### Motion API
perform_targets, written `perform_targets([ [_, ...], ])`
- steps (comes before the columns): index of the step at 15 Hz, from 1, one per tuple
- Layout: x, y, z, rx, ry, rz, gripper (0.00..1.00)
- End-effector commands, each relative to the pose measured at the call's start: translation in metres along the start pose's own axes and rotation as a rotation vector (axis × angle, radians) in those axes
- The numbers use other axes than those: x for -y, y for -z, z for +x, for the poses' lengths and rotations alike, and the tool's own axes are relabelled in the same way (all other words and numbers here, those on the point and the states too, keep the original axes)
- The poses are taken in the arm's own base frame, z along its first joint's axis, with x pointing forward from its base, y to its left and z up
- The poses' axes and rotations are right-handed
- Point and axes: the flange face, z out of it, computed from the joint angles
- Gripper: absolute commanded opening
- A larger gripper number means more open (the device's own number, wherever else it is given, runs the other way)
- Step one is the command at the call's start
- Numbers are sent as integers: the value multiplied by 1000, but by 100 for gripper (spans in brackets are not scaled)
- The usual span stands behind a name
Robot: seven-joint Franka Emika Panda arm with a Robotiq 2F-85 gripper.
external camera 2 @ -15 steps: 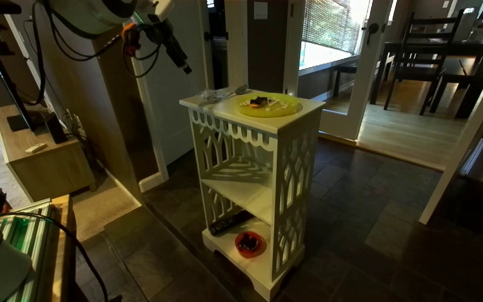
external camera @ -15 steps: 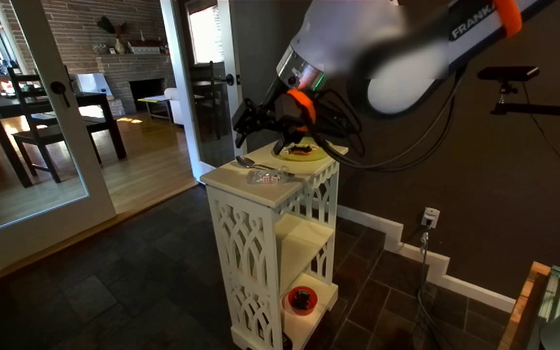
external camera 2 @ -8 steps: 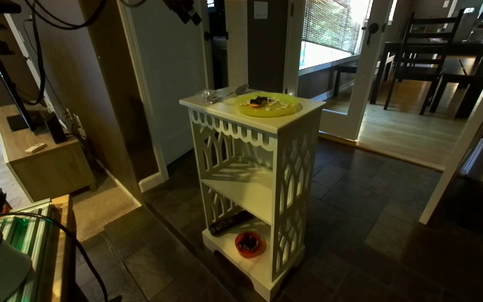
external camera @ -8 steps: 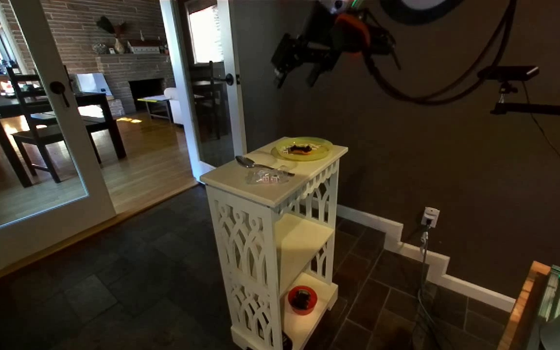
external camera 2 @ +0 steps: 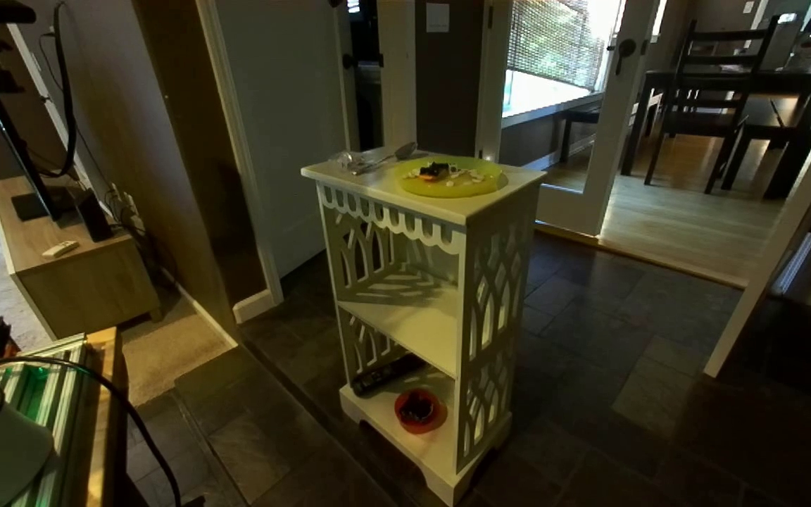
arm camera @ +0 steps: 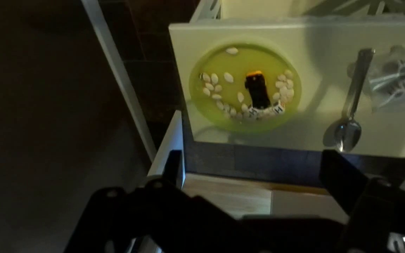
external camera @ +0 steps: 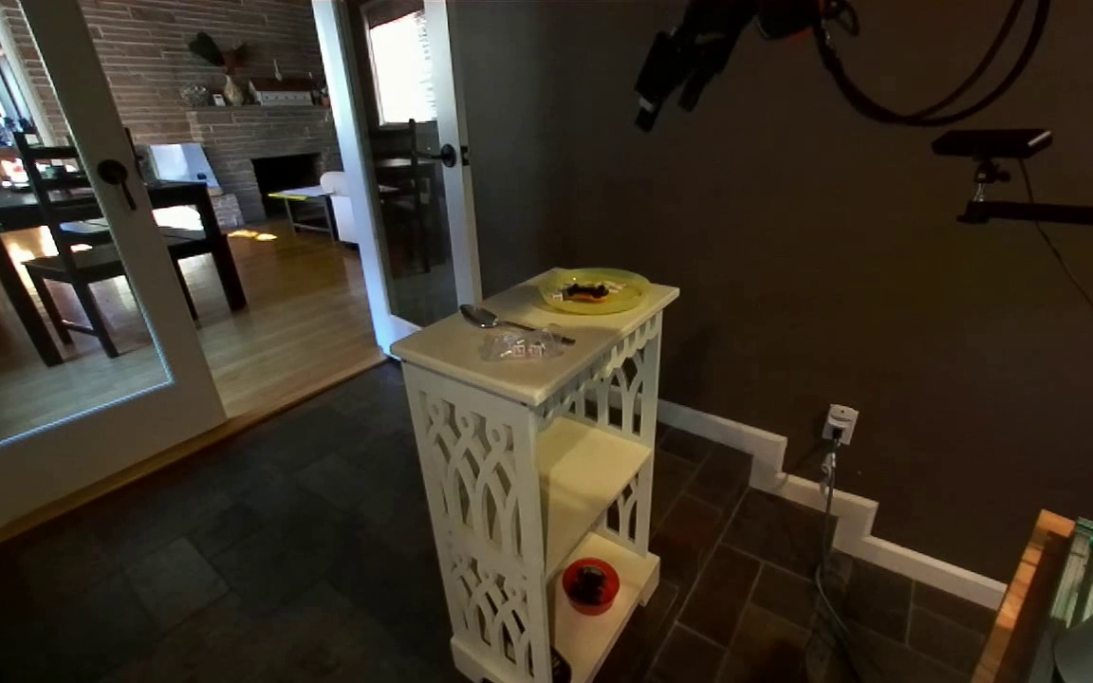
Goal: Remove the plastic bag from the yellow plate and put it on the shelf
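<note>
The clear plastic bag [external camera: 520, 345] with small printed pieces lies on top of the white shelf unit [external camera: 471, 346], beside a spoon and apart from the yellow plate [external camera: 637, 296]. The bag also shows in an exterior view [external camera 2: 346, 160] and at the right of the wrist view [arm camera: 396, 80]. The yellow plate [arm camera: 258, 59] holds a dark object with an orange end, white seed-like bits and small printed pieces; it also shows in an exterior view [external camera 2: 483, 186]. My gripper [external camera: 668, 106] is high above the unit. In the wrist view the gripper [arm camera: 252, 154] is open and empty, fingers wide apart.
A metal spoon [external camera: 499, 321] lies between bag and plate. The unit has a middle shelf [external camera 2: 405, 320] and a bottom shelf holding a red bowl [external camera 2: 417, 410] and a black object [external camera 2: 386, 373]. A wall and a camera on an arm [external camera: 992, 144] stand beyond.
My gripper has risen from near the plate to high above the unit, toward the wall, and left an exterior view almost entirely. The bag, spoon and plate have stayed in place.
</note>
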Motion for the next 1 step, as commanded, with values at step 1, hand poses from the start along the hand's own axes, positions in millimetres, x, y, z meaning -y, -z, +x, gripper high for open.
perform_targets([
  [1, -13, -4, -3, 23, 27, 32, 100],
])
